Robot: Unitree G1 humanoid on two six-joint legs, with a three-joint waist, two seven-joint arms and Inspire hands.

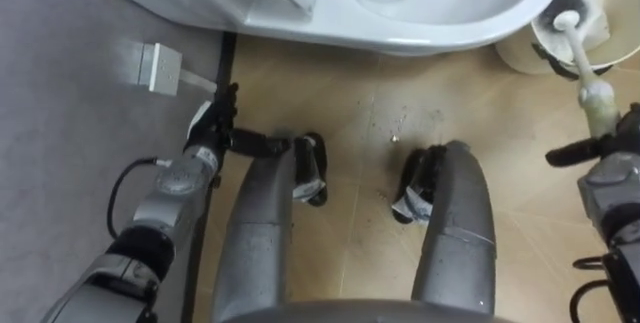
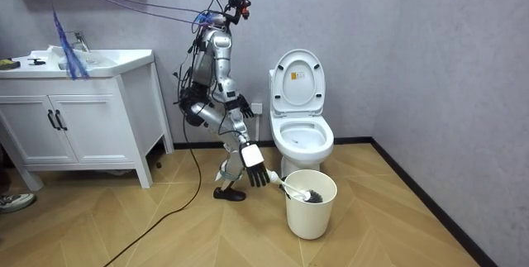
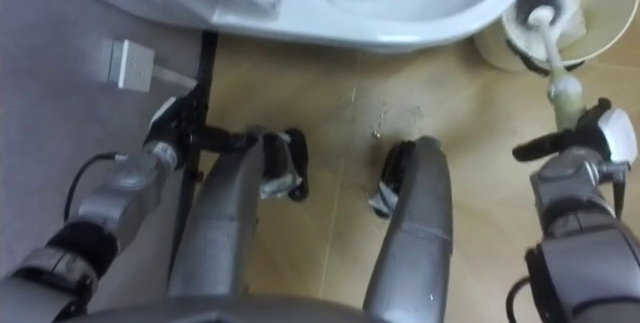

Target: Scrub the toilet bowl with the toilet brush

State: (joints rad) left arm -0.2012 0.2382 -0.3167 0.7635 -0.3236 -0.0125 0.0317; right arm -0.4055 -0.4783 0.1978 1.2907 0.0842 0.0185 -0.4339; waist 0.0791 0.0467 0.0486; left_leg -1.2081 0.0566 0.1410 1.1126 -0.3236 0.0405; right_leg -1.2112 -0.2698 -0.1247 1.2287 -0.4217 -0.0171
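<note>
Nearest, the right robot hand [image 3: 585, 148] is clamped on the handle end of the brush [image 3: 551, 48], its head down in the bucket [image 3: 495, 51] beside the toilet [image 3: 400, 28], the left robot hand [image 3: 168, 128] open and idle; best lift the bristles clear of the bucket before swinging across.

Bathroom, home-style.
White toilet [image 2: 302, 126], lid up, against the far grey wall; vanity [image 2: 74, 122] with sink [image 2: 99, 56] at left; bucket [image 2: 311, 213] holding a brush [image 2: 307, 193] near the toilet; wood-look floor [image 2: 165, 234].
</note>
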